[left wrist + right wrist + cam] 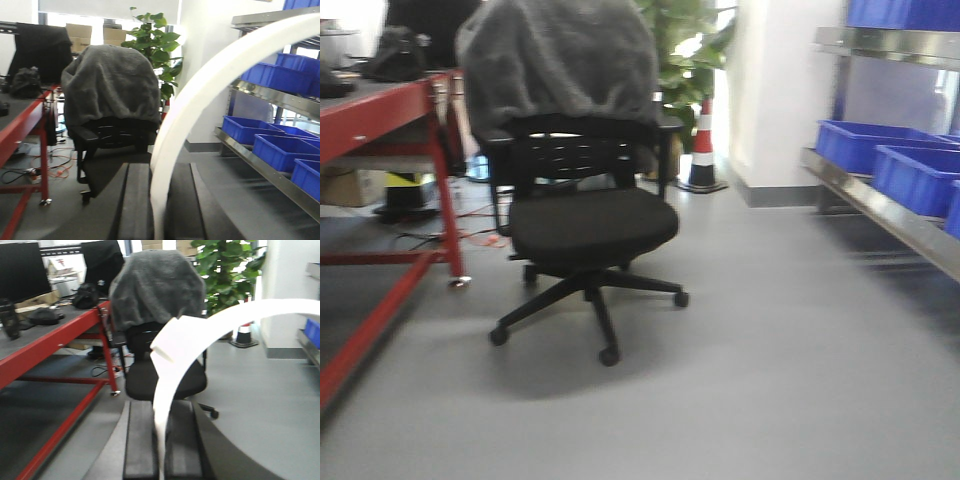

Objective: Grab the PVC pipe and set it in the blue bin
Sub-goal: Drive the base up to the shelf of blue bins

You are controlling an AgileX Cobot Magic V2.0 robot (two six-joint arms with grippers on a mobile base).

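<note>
Gripping looks done: left gripper point(160, 167) and right gripper point(161, 402) each have jaws clenched on curved white PVC pipe point(215, 75), held aloft; blue bins point(272, 150), right of the office chair point(590, 225), not yet reached.

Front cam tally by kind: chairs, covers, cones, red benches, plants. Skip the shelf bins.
office chair: 1
grey cover: 1
traffic cone: 1
red workbench: 1
plant: 1
Total: 5
</note>
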